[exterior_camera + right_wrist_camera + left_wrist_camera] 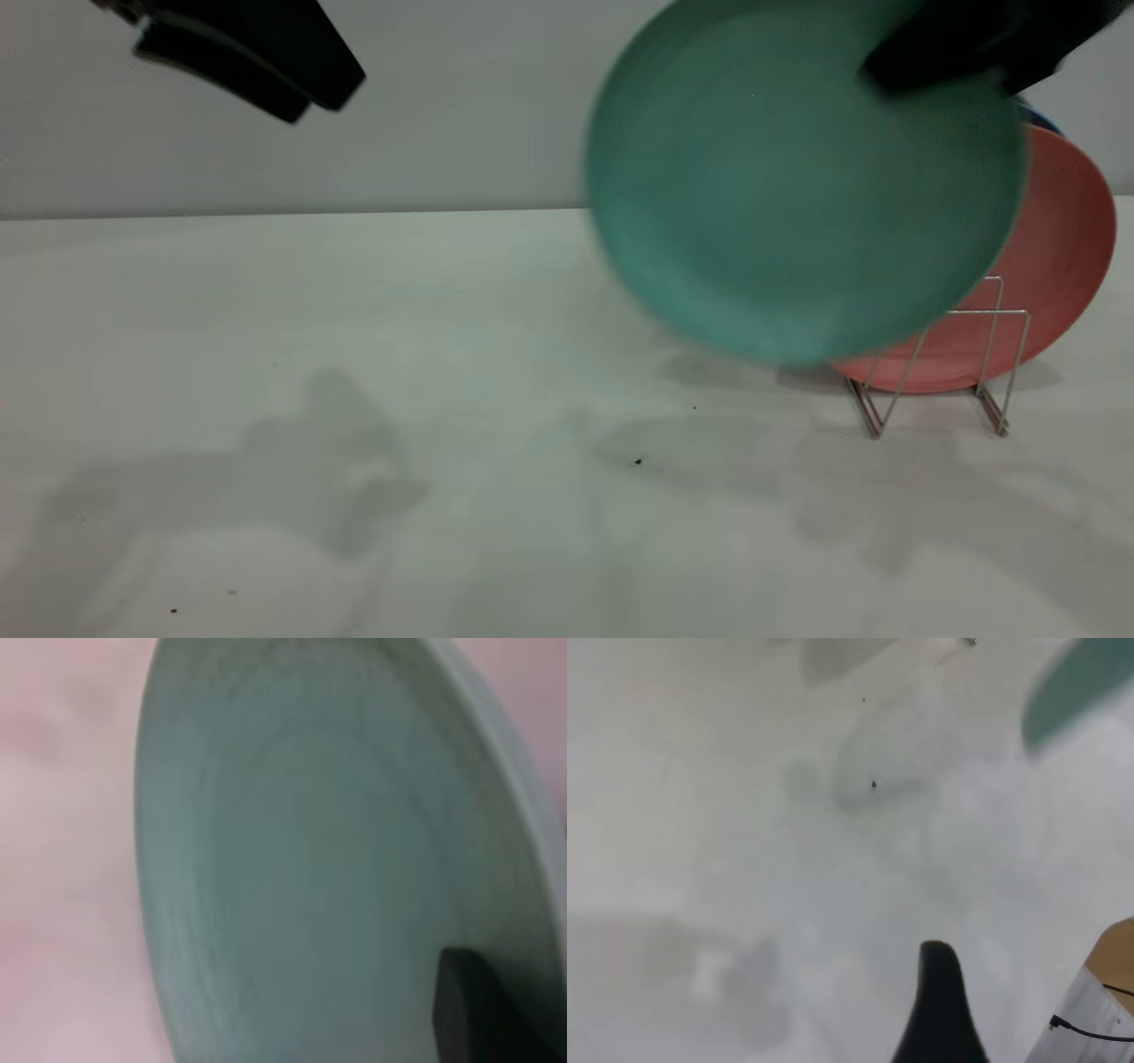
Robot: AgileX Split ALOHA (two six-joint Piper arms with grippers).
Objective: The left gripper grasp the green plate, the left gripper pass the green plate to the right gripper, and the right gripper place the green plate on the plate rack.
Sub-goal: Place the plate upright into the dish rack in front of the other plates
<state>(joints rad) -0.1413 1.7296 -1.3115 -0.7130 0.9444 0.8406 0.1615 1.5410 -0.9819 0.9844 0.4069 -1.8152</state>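
The right gripper point(895, 80) is shut on the top rim of the green plate point(797, 186). It holds the plate upright and tilted above the table, just left of and in front of the plate rack point(1005, 354). The plate's lower edge hangs near the rack's left loops and covers part of the pink plate. In the right wrist view the green plate point(310, 859) fills the frame, with one black finger point(478, 1010) pressed on its face. The left gripper point(323, 105) is high at the far left, open and empty. One of its fingers point(939, 992) shows over bare table.
A salmon-pink plate point(1067, 230) stands in the rack, with a sliver of a blue plate point(1038, 115) behind it. The white table point(354, 354) spreads left and in front. The left wrist view shows the green plate's edge point(1076, 687) and a wooden corner point(1118, 957) with a cable.
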